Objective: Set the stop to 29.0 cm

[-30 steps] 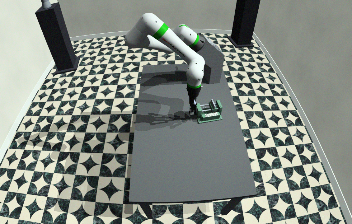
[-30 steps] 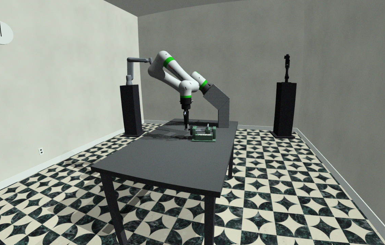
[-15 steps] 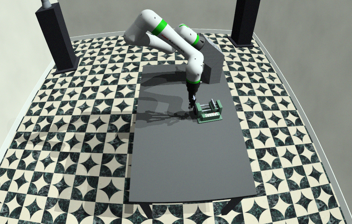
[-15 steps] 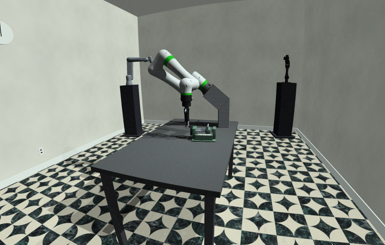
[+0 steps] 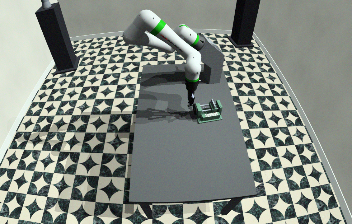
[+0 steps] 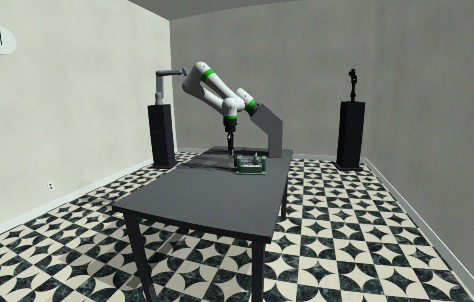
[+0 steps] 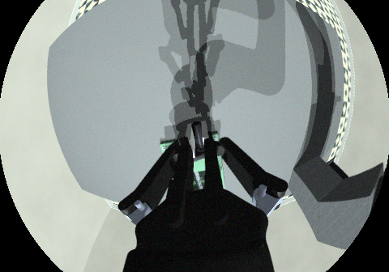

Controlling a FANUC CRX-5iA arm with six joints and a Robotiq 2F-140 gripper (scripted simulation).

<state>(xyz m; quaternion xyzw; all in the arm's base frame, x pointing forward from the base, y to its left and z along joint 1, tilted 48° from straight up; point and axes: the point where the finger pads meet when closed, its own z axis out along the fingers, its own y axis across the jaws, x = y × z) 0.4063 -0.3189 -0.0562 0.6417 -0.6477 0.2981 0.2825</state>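
A green stop fixture (image 5: pixel 210 118) (image 6: pixel 250 170) stands on the table. Its stop (image 5: pixel 213 104) (image 6: pixel 256 159), a carriage with an upright plate, sits on the rods nearer the right end block. The white scale (image 5: pixel 211 114) on the front is too small to read. The dark handwheel (image 5: pixel 194 109) (image 6: pixel 235 160) is on the fixture's left end. My gripper (image 5: pixel 190 106) (image 6: pixel 230 154) (image 7: pixel 198 129) points down beside the wheel, shut on its dark handle (image 7: pixel 197 132), which shows between the fingertips in the wrist view. The fingers partly hide the wheel and fixture there.
The grey table (image 5: pixel 188 156) (image 6: pixel 200 195) carries the fixture and the arm's grey pedestal (image 5: pixel 213 65) (image 6: pixel 275 139) (image 7: pixel 324 207) behind it. Dark columns (image 5: pixel 57 41) (image 6: pixel 351 135) stand on the floor beyond the table.
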